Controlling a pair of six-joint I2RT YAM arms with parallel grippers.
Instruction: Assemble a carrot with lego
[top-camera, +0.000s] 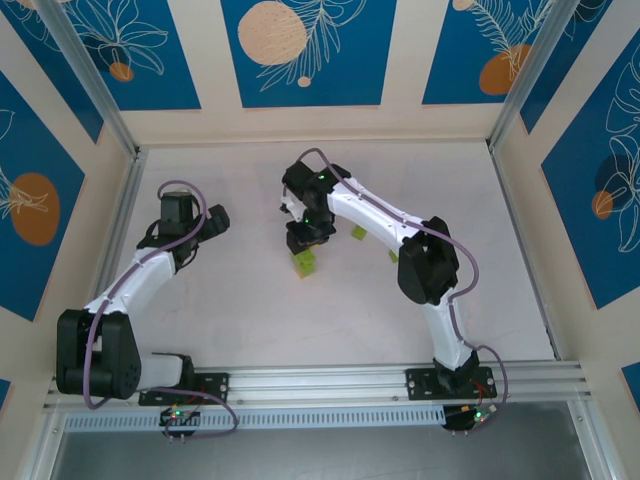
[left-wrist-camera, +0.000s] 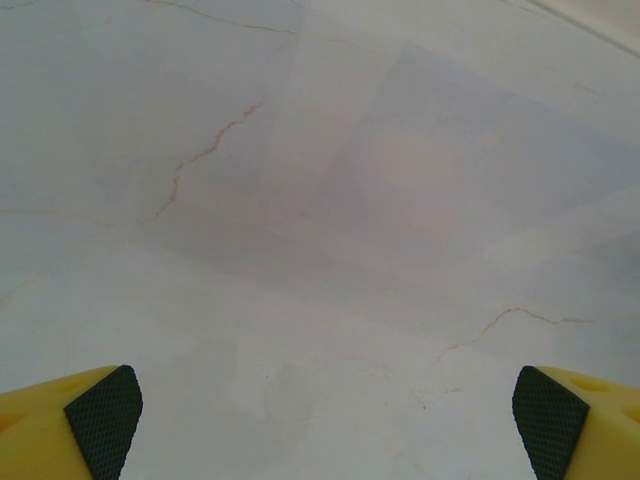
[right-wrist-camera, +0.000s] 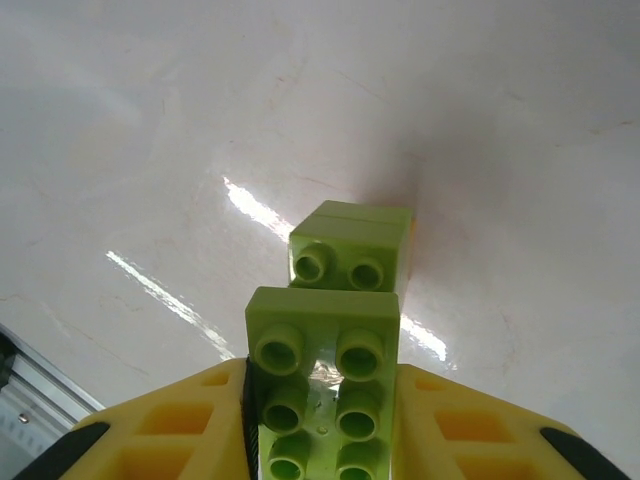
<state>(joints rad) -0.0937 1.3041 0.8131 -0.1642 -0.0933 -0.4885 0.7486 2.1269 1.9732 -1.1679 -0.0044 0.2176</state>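
Right claw (right-wrist-camera: 322, 430), pinched on a lime-green studded plastic brick (right-wrist-camera: 322, 350), is held close by a smaller lime-green brick stack (right-wrist-camera: 350, 250); misaligned studs could see that stack toppled.

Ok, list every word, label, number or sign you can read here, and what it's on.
None can be read.
The studs of the green brick held in the right gripper show no legible lettering.
The blue wall panels carry only leaf and circle patterns, no words.

Glossy lime plastic lego (right-wrist-camera: 322, 370), smooth, shiny table (left-wrist-camera: 300, 200), perhaps marble-look laminate, matt yellow plastic jaws, rough black pads (left-wrist-camera: 105, 420).
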